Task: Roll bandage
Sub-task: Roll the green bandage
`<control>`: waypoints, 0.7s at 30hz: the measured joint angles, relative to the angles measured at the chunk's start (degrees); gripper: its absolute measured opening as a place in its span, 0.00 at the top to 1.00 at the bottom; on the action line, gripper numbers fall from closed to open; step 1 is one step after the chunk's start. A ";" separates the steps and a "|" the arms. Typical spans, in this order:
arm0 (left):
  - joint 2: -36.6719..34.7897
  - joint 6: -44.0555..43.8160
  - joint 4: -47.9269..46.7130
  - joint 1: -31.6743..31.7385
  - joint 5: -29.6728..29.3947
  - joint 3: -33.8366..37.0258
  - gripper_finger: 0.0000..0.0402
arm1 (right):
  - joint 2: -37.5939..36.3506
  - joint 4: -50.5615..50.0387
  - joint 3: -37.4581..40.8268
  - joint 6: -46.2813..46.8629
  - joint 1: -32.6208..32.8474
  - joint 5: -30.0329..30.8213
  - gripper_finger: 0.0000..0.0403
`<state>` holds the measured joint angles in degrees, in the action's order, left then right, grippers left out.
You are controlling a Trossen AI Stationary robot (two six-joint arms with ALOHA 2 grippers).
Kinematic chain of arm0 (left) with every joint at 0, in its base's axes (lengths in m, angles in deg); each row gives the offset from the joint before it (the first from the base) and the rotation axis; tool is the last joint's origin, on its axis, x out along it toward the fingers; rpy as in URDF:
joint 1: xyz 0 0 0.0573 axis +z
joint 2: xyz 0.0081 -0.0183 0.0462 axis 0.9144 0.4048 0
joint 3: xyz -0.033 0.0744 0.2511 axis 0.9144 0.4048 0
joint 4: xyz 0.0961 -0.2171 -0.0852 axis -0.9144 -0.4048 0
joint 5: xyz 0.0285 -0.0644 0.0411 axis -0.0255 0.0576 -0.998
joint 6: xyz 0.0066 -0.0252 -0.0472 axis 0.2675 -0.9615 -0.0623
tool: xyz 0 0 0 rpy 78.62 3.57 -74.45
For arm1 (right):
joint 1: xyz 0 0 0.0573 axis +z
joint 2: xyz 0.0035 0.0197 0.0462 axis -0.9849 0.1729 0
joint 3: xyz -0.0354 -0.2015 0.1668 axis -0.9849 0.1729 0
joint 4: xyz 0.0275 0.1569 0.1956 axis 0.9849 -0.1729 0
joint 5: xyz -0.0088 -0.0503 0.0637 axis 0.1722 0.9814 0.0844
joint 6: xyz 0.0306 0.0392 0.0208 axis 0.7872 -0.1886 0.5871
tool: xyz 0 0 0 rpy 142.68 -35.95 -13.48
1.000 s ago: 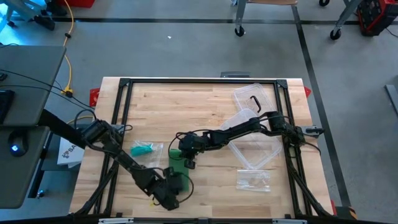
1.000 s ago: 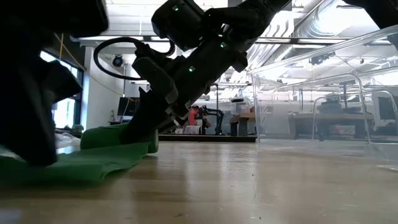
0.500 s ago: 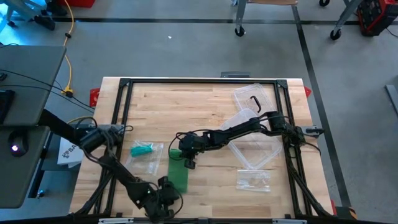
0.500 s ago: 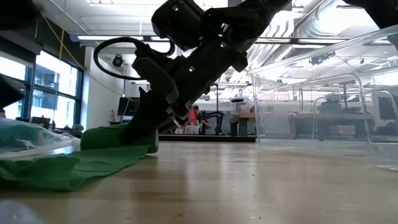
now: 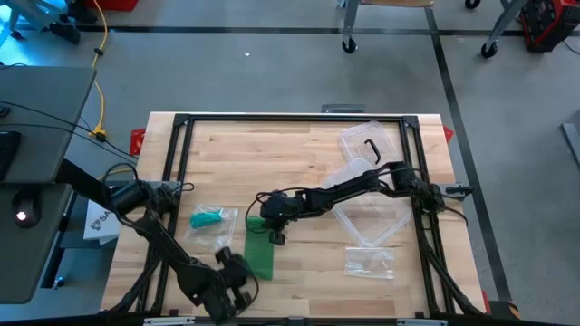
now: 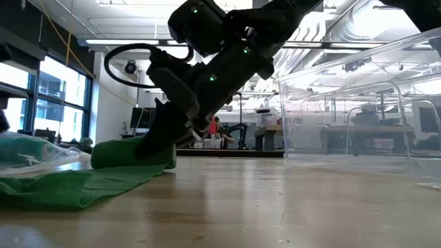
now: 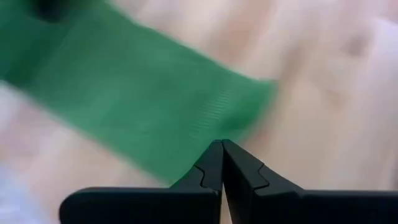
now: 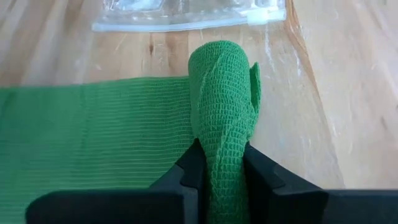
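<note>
Right claw point(image 8: 219, 177), near the middle of the wooden surface point(image 5: 308, 154), is clamped on the rolled end of the green bandage point(image 8: 221, 106): the right wrist view shows its two dark fingers pressing either side of the tight roll, with the unrolled strip running flat away from it. In the low view the same roll point(image 6: 131, 153) sits on the surface under the arm, and the loose tail lies spread toward the near edge.

Left claw point(image 7: 222, 163) is clenched on nothing, its fingers meeting tip to tip just above the free end of the strip. Over the last second this claw has let go of the tail and drawn back toward the near left corner point(image 5: 222, 290); a second ago it sat over the strip's near end, and in the low view it no longer blocks the left foreground.

Judged from this, the tail is now unrestrained, so further turns of the roll may drag the strip rather than wind it snugly; only a small part of the length looks wound so far.

Also shown: a clear bag holding a teal item point(image 5: 210, 217) just beside the bandage, a clear plastic box and lid point(image 5: 367, 145) at far right, and another clear bag point(image 5: 370, 261) near the right edge.
</note>
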<state>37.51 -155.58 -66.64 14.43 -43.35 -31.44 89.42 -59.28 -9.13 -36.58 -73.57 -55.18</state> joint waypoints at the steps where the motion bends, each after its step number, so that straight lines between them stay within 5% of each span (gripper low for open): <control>1: -0.72 -0.93 -2.79 0.20 -0.71 0.03 1.00 | 0.00 0.00 0.00 -1.33 0.37 0.80 0.87; 5: -2.10 -1.63 -9.17 1.87 -1.90 -0.13 1.00 | 0.00 0.51 0.00 -4.58 2.55 10.27 0.82; 9: -1.43 4.29 -0.73 3.62 -2.26 2.05 1.00 | 0.00 1.49 0.00 -6.25 4.50 16.27 0.71; 15: -1.26 6.98 19.10 3.66 2.99 10.23 1.00 | 0.00 1.52 0.00 -5.47 4.12 3.69 0.51; 21: -1.28 1.54 23.89 1.72 3.79 13.91 1.00 | 0.00 2.15 0.00 -2.68 2.84 1.85 0.47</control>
<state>36.23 -154.04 -42.75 16.15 -39.56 -17.53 89.42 -57.13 -9.13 -39.26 -70.72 -53.33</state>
